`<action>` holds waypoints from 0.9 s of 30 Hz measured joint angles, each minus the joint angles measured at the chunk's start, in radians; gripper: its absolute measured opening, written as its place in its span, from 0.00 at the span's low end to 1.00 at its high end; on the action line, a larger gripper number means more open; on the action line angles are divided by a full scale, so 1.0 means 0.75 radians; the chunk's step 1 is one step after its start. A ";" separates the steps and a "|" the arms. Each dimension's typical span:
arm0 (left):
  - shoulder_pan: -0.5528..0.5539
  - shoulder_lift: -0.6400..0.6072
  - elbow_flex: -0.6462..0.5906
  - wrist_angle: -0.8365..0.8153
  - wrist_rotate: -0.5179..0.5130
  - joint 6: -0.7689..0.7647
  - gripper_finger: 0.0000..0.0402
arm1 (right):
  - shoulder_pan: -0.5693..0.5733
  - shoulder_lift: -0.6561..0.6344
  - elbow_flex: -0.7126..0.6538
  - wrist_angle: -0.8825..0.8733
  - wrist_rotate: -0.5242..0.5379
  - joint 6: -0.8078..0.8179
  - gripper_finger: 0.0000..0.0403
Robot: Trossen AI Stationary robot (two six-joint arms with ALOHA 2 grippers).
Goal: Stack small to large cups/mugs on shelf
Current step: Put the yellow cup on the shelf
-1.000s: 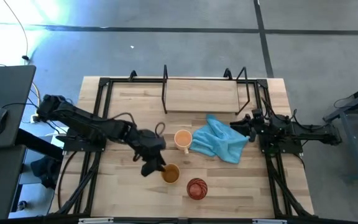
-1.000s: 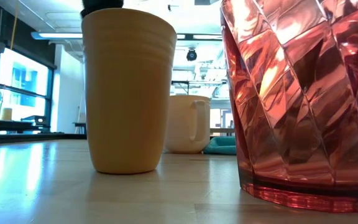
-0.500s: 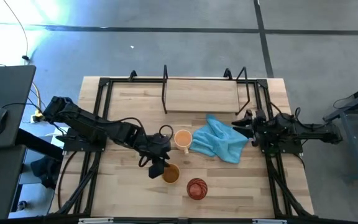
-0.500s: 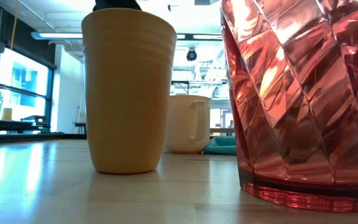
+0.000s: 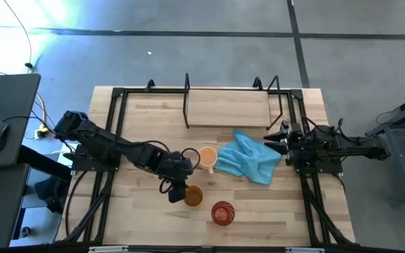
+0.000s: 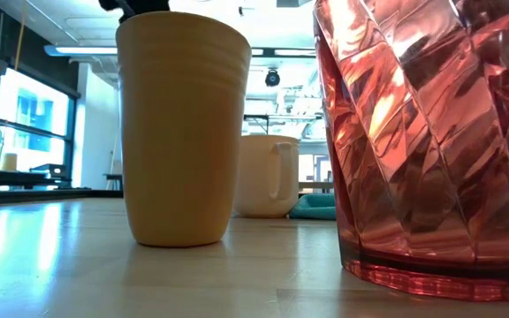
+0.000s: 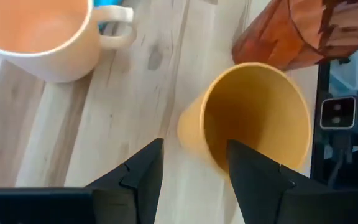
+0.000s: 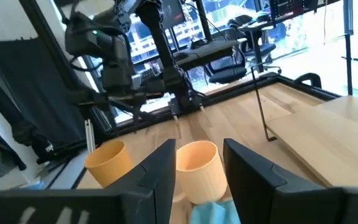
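Observation:
The mustard-yellow cup stands upright on the table, with the red patterned cup to its near right and the light orange mug just beyond it. My left gripper is open above the yellow cup's left rim. In the left wrist view, one finger is over the cup's mouth and the other outside its wall. No touch shows. The low view shows only a dark bit of the gripper over the rim. The shelf stands at the far edge. My right gripper waits open at the table's right.
A crumpled blue cloth lies between the orange mug and my right gripper. Black frame rails run along the table's left and right sides. The shelf's wooden board is bare, and bare tabletop lies in front of it.
My left gripper has come down toward the yellow cup's left rim. None of the three cups has moved.

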 joint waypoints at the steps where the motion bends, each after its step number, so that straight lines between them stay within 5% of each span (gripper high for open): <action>1: -0.001 0.012 0.001 -0.006 0.009 -0.007 0.41 | 0.000 0.000 0.000 -0.021 0.001 0.000 0.31; 27: -0.006 0.125 0.004 0.140 0.041 -0.150 0.41 | -0.001 0.005 -0.001 -0.099 0.044 0.000 0.31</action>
